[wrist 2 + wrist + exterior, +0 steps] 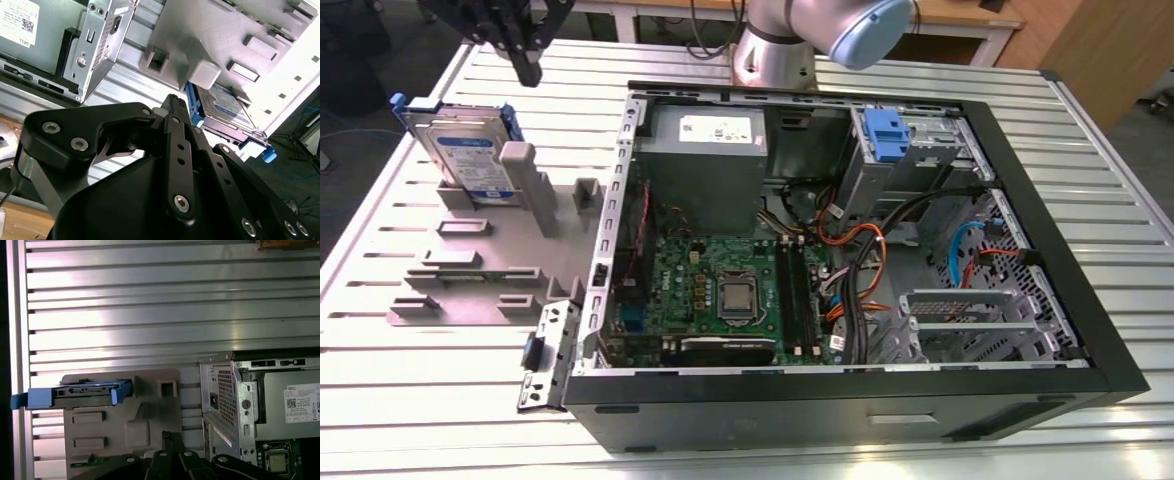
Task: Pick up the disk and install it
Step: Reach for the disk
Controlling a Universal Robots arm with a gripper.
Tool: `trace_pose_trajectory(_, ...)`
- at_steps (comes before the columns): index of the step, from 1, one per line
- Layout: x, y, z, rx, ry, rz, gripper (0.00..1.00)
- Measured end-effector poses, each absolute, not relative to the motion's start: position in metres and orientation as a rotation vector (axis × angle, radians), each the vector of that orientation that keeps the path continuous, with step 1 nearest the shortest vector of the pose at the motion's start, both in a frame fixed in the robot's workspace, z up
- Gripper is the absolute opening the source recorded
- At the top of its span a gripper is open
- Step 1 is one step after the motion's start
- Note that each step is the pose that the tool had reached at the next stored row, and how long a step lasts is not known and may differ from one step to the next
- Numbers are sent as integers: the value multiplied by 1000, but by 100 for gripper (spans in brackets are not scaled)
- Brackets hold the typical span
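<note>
One disk (464, 152), one fixture (483, 272) — one case (854, 415)

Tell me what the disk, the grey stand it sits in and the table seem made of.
The disk: silver metal body, glossy paper-like label, blue plastic-looking rails. The grey stand: matte, uniform, probably moulded or printed plastic. The table: ribbed slats with bright sheen, likely aluminium.
</note>
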State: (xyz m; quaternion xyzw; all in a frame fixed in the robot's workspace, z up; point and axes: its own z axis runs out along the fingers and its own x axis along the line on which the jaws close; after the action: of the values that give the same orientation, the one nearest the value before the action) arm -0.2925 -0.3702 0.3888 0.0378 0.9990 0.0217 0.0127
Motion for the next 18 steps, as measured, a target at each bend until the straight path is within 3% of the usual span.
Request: trace_pose_trajectory(18,-319,-364,387,118,3114,68,11)
